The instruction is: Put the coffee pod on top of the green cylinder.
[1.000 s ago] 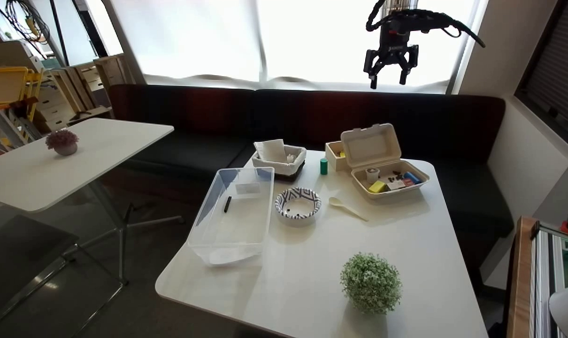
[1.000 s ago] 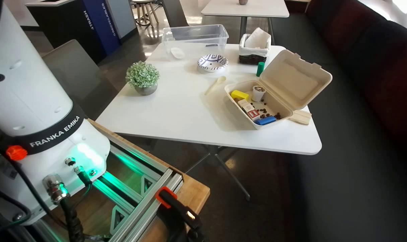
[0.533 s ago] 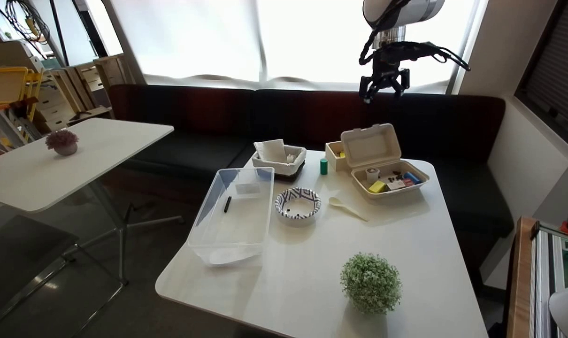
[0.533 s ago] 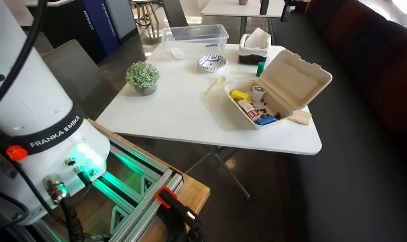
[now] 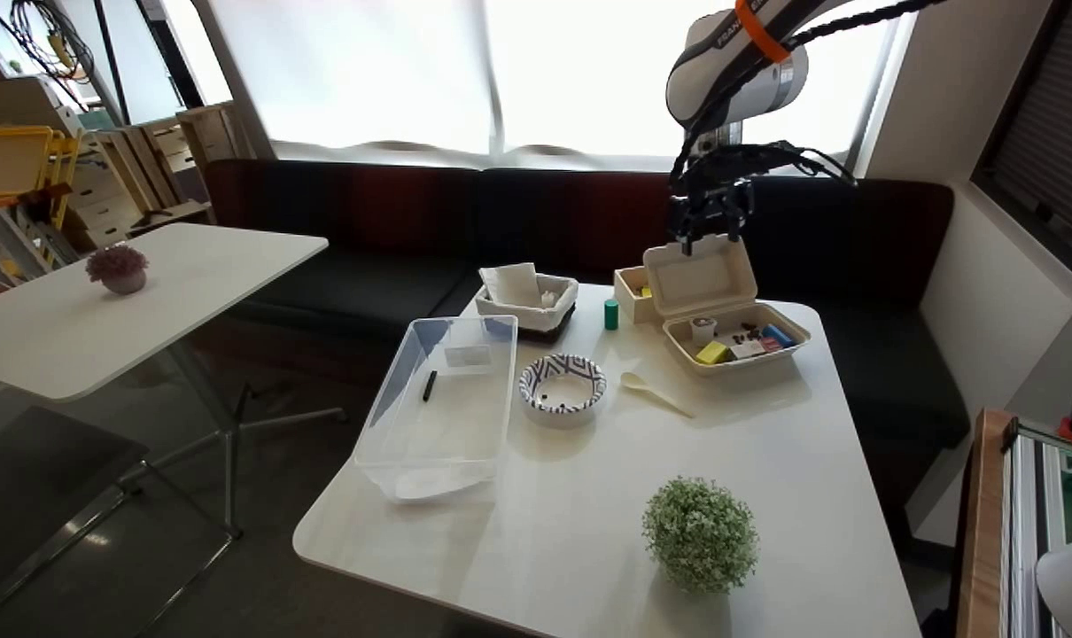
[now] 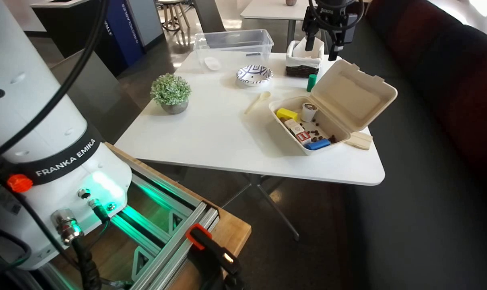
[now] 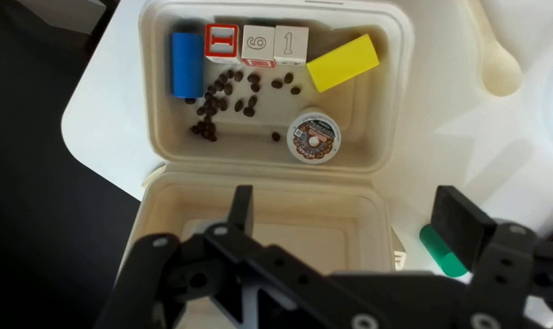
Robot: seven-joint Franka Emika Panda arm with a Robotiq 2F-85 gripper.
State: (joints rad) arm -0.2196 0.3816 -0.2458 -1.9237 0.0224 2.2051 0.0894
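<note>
The coffee pod (image 7: 313,138) sits lid-up inside the takeout box (image 7: 368,123), so nothing of your task looks done. Near the takeout box, the green cylinder (image 6: 311,83) stands upright on the desk (image 6: 203,129), its top bare. Your pincer (image 6: 321,49) hangs above, spread wide, gripping nothing; picking, carrying and placing all remain.

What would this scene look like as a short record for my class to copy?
Hand: open, empty, in midair
Coffee pod: upright inside the open takeout box
Green cylinder: upright on the table, nothing on top
Also in box: coffee beans, three printed cubes, yellow block, blue block
Spoon: lying on the table
Progress: stacking not yet done
</note>
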